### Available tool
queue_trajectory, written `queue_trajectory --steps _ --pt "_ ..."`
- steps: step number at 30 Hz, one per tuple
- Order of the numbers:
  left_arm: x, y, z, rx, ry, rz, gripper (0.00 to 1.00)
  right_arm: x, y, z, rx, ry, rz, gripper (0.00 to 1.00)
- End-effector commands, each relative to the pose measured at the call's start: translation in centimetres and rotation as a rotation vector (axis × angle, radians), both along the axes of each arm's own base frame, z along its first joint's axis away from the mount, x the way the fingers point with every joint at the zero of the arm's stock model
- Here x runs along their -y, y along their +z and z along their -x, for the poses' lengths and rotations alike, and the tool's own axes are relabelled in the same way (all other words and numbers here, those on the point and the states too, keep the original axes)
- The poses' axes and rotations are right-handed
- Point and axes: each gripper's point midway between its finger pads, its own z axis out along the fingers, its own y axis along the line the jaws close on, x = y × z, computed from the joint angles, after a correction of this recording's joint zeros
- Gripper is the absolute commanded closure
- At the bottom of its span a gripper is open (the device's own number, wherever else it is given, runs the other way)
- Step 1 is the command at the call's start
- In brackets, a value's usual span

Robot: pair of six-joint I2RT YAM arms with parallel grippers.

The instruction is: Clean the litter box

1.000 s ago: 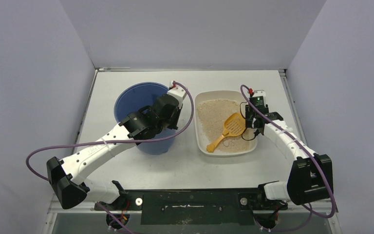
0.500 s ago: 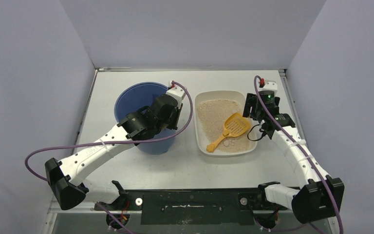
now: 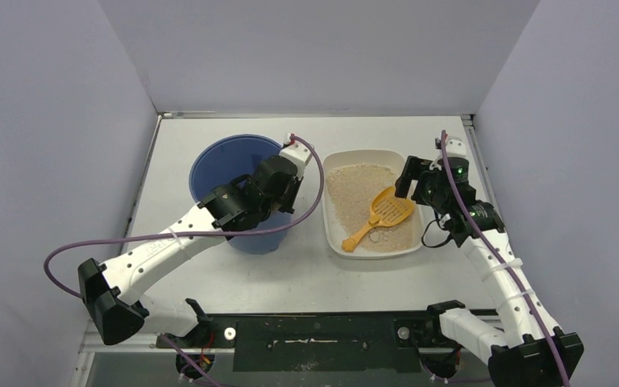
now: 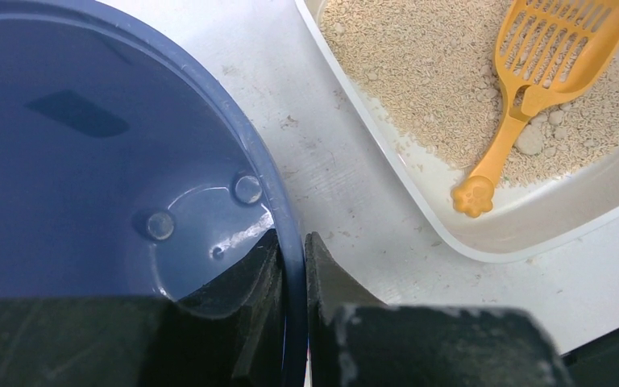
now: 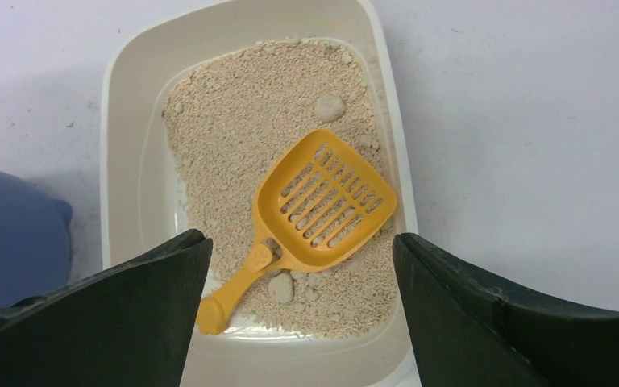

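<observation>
Pale lavender walls (image 3: 306, 48) close in a white worktop (image 3: 314, 270) on three sides. Left of the worktop's middle stands a tall round blue plastic bucket (image 3: 226, 161), upright. The left fingers (image 4: 250, 282) are clenched on its rim on the side facing the worktop's right edge. One finger is inside the wall and one outside, with the rim pinched between them.

Just beside the bucket, toward the right edge and not touching it, lies the litter box (image 3: 379, 252). It is a shallow cream-white plastic rectangular tray with rounded corners, its long sides running from the near edge to the far edge. Tan sandy granules (image 5: 234, 121) cover most of its floor, with a few pale clumps (image 5: 330, 106) among them.

A small orange slotted plastic scoop (image 5: 322, 201) rests on the granules. Its head lies toward the tray's right wall and its handle slants to the tray's near left corner. The right fingers (image 5: 129, 314) hang above the tray's right side, spread wide and released, with nothing between them and clear of the scoop.
</observation>
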Motion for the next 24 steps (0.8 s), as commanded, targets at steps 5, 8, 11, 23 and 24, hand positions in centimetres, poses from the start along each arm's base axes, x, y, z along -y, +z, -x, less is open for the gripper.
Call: queue_trajectory --steps 5,8,11,23,24 --pt "2.6 3.9 -2.8 0.111 0.013 0.073 1.0 -3.4 -2.6 1.7 -0.064 0.01 0.004 0.15" --pt "3.0 4.5 -3.2 0.119 0.017 0.083 1.0 -4.5 -4.0 2.1 -0.093 -0.014 -0.008 0.15" --pt "3.3 5.0 -3.4 0.125 0.019 0.092 1.0 -5.1 -5.4 2.4 -0.121 -0.062 -0.018 0.15" --pt "1.5 3.1 -2.7 0.104 0.042 0.043 0.69 -8.4 -10.3 2.1 -0.21 -0.217 -0.046 0.14" --pt "1.2 3.1 -2.5 0.104 0.046 0.039 0.62 -8.3 -10.6 2.0 -0.219 -0.246 -0.048 0.14"
